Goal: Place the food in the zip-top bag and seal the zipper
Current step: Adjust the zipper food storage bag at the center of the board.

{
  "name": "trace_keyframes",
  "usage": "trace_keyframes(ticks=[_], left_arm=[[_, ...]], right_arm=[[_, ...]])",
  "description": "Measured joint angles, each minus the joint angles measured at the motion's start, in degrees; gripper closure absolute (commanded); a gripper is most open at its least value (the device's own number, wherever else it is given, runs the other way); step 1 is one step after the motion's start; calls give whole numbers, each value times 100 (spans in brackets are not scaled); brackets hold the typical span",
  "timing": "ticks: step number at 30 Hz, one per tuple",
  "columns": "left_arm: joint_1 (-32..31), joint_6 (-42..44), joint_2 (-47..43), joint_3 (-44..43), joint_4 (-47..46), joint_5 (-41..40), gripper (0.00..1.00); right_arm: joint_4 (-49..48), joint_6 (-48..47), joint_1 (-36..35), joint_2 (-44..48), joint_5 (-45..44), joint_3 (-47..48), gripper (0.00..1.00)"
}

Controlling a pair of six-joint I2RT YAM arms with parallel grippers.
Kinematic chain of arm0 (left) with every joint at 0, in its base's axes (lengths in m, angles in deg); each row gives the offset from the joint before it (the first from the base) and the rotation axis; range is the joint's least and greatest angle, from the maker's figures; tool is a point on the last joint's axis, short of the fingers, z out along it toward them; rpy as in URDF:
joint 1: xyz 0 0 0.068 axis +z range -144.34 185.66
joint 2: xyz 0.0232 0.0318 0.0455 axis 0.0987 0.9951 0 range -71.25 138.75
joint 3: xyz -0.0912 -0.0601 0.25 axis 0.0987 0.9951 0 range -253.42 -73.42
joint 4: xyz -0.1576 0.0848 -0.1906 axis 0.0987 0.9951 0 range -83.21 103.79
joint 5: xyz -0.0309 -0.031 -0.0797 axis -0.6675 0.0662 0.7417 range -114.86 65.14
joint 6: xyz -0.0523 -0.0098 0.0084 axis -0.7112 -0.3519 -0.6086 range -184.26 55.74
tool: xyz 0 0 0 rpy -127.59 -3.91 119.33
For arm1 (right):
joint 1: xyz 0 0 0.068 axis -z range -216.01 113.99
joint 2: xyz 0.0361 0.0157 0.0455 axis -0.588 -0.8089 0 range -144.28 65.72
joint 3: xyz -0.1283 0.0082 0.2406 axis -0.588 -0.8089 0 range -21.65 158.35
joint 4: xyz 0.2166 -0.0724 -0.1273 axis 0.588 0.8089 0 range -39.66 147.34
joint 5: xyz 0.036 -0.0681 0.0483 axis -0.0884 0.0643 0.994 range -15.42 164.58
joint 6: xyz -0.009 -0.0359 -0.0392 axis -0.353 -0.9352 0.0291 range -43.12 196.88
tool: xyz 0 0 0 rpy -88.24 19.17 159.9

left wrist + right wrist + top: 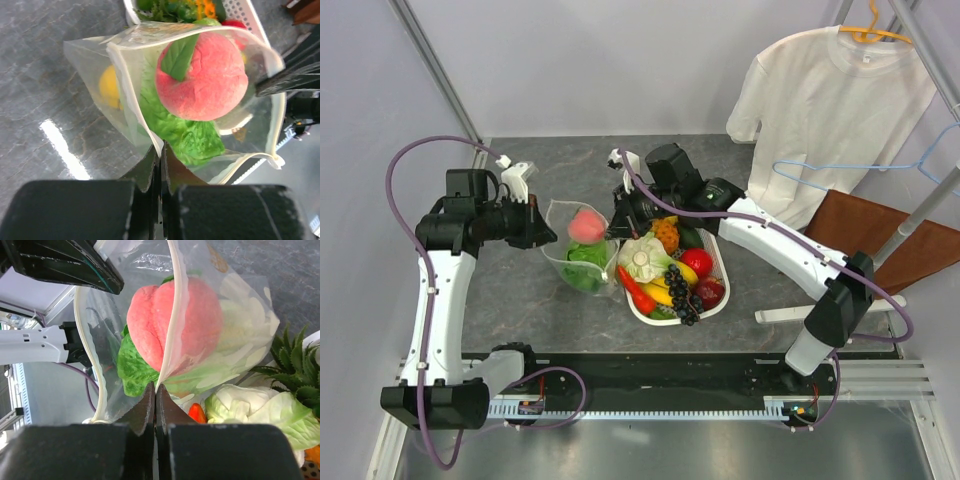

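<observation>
**Overhead view.** The bag [582,262] stands upright on the worktop [520,300], between the two arms and just beside the left end of the basket [724,278]. Its mouth faces up and is spread open. The left gripper [548,232] holds the left side of the mouth. The right gripper [612,232] holds the right side. A peach [585,225] sits at the mouth, on top of the lettuce [584,272] lower in the bag. The basket carries more food, including a cabbage [642,258], a red fruit [697,262] and grapes [682,298]. A white T-shirt [820,100] hangs at the back right.

**Left wrist view.** The left jaws are closed flat, with the near edge of the bag mouth pinched between them. The zipper [124,95] runs round the mouth as a whitish strip. Its two sides stand well apart, so it is unsealed. The peach, with a green leaf on it, fills the opening above the lettuce. A yellow fruit [110,87] lies deeper, against the bag wall. The right arm's black finger meets the far rim.

**Right wrist view.** The right jaws are closed on the zipper strip, which rises from between the fingertips and crosses in front of the peach. The left arm's black jaws show at upper left, at the opposite rim. The cabbage lies outside the bag, to the right.
</observation>
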Motion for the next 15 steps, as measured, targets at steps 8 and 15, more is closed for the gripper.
trace_keyframes(ticks=[8, 15], left_arm=[[-15, 44, 448, 481, 42, -297, 98], [-15, 57, -267, 382, -15, -262, 98]], right_arm=[[164, -289, -72, -341, -358, 92, 100], [247, -522, -98, -599, -369, 767, 100]])
